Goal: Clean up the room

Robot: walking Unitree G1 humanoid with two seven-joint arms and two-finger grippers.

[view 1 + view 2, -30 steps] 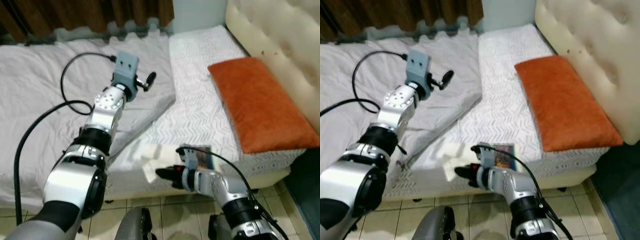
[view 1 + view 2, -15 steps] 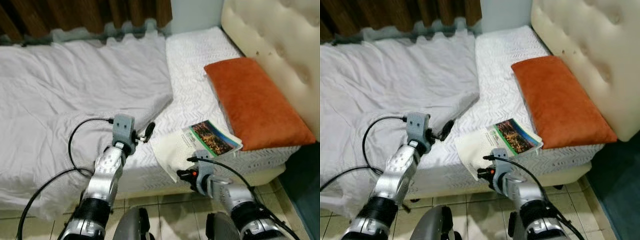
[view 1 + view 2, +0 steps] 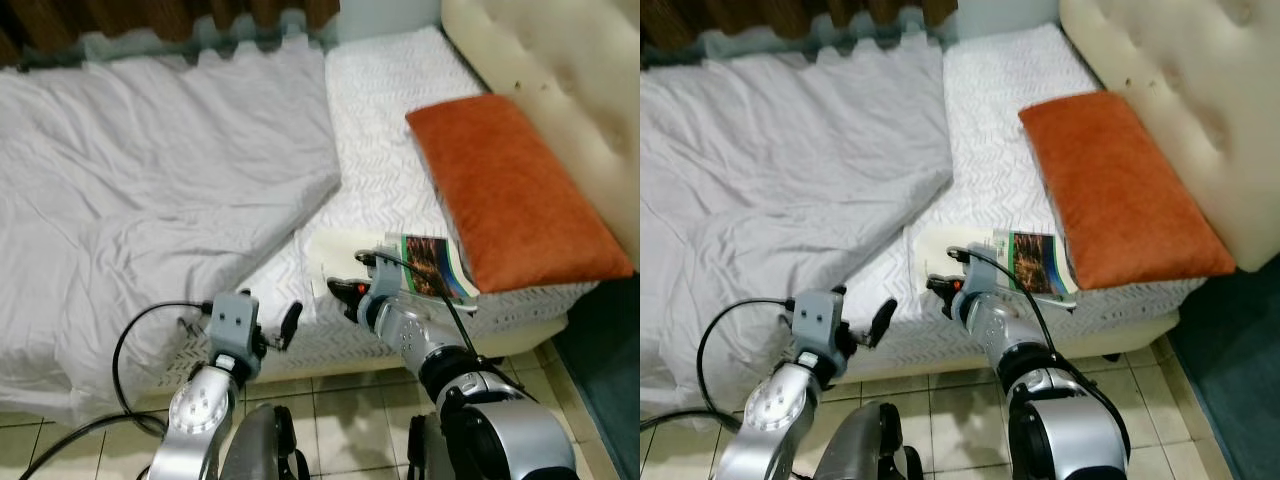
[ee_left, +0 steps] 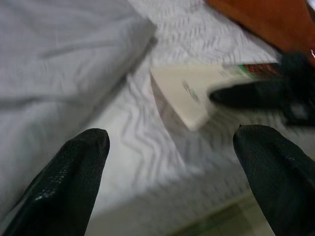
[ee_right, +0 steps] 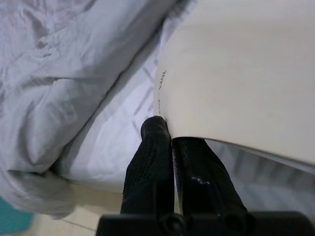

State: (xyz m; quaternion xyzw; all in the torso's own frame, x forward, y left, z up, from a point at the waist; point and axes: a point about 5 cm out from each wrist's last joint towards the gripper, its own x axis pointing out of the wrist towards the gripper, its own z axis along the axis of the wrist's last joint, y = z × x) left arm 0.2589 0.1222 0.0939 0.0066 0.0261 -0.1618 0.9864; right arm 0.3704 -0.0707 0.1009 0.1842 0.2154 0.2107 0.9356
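Note:
An open book (image 3: 428, 266), with a cream page (image 3: 342, 252) and a colour photo page, lies on the white mattress (image 3: 385, 130) near its front edge, against an orange pillow (image 3: 510, 190). My right gripper (image 3: 345, 291) is at the book's near edge. In the right wrist view its fingers (image 5: 152, 162) are pressed together with the cream page (image 5: 236, 73) caught at their tips. My left gripper (image 3: 287, 325) hangs low in front of the bed's edge. Its fingertips (image 4: 78, 162) stand wide apart around nothing, pointing at the book (image 4: 189, 93).
A rumpled grey blanket (image 3: 150, 190) covers the bed's left part. A cream tufted headboard (image 3: 560, 60) stands on the right and brown curtains (image 3: 120, 12) at the back. Tiled floor (image 3: 350, 400) lies below the bed, with a teal rug (image 3: 605, 340) at the right.
The left arm has dropped from over the blanket to in front of the bed's edge. The right gripper has brought the book farther onto the mattress beside the pillow. The camera has shifted too.

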